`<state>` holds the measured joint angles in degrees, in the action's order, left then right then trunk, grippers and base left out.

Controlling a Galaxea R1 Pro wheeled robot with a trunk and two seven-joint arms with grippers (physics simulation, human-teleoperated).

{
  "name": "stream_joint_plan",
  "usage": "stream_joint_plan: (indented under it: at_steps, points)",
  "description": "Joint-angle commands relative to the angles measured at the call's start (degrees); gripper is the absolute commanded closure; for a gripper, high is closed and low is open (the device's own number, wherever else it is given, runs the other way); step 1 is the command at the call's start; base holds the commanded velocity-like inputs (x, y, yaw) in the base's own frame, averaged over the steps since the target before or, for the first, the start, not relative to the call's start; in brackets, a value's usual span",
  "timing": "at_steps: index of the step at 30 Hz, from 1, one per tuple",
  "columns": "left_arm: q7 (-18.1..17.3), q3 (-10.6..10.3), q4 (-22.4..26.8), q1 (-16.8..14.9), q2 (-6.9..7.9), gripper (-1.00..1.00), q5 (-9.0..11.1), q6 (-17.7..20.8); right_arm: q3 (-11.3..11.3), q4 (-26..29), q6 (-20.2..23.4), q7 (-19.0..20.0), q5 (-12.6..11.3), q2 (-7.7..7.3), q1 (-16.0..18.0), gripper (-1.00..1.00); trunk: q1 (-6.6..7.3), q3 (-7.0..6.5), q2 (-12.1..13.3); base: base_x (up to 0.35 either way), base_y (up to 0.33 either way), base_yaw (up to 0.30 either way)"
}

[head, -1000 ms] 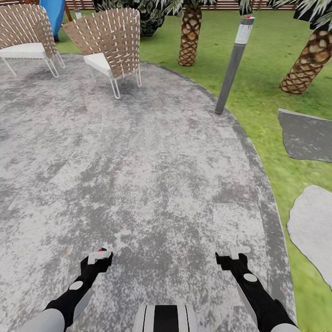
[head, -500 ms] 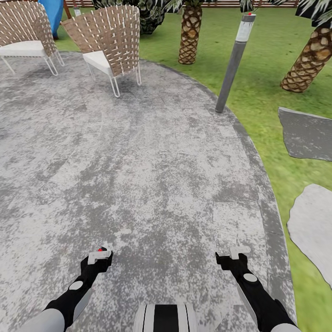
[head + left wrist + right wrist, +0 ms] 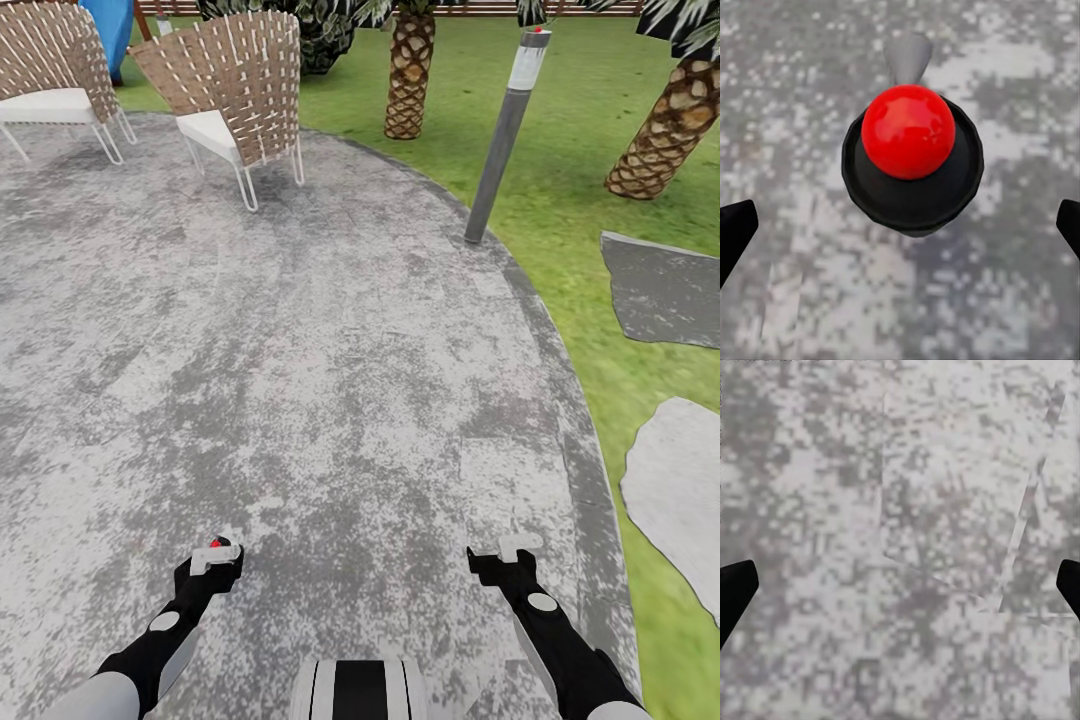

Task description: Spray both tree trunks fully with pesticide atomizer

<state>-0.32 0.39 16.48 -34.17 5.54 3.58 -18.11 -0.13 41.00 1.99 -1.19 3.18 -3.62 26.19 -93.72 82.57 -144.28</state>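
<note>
Robot stands on a round grey mottled patio (image 3: pixel 300 380); lawn (image 3: pixel 590 140) borders it along the right side and top of the head view.

Left gripper (image 3: pixel 216 553) low in the frame, left of centre. In the left wrist view a black rounded body topped by a red ball (image 3: pixel 908 131) sits between the dark fingertips (image 3: pixel 733 232), which stand wide at the frame edges. Probably the atomizer's cap seen end-on, but the view is too close to confirm, and I cannot tell whether the gripper is clamped on it or merely over it. A red speck shows at that gripper in the head view too.

Right gripper (image 3: pixel 508 549) low in the frame, right of centre. Its fingers are spread apart with nothing between them; right wrist view shows bare patio (image 3: pixel 900 540).

Task trees with thick bare trunks: in view. At the top edge are two short palms (image 3: pixel 411 75), (image 3: pixel 668 125), the targets. Also present: two wicker chairs (image 3: pixel 235 85) at upper left, a grey bollard lamp (image 3: pixel 503 135) at upper centre-right on the patio edge, stepping stones (image 3: pixel 665 290) at right.

Step in hand, as I judge it: standing still, working at the red-topped object with the left gripper.

To do it well:
- stay in place on the patio, well apart from the lamp post and the chairs;
- keep both arms low and steady;
- verify the left hold before any spraying.
</note>
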Motion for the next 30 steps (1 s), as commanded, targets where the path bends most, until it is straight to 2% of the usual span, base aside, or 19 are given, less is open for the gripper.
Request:
stream_joint_plan:
  at_steps: [1,30]
  points:
    - [-0.03,-0.04,-0.05,-0.02,0.0,-1.0,0.37,-0.17,-0.01,0.06,0.21,-0.12,0.33,0.01,0.0,-1.0,0.01,0.03,-0.01,0.028,0.0,-0.001]
    - [0.05,-0.04,-0.04,-0.02,0.0,-1.0,0.37,-0.17,-0.03,-0.04,0.21,-0.12,0.36,0.02,-0.01,-1.0,0.01,0.03,-0.01,0.023,0.0,0.0]
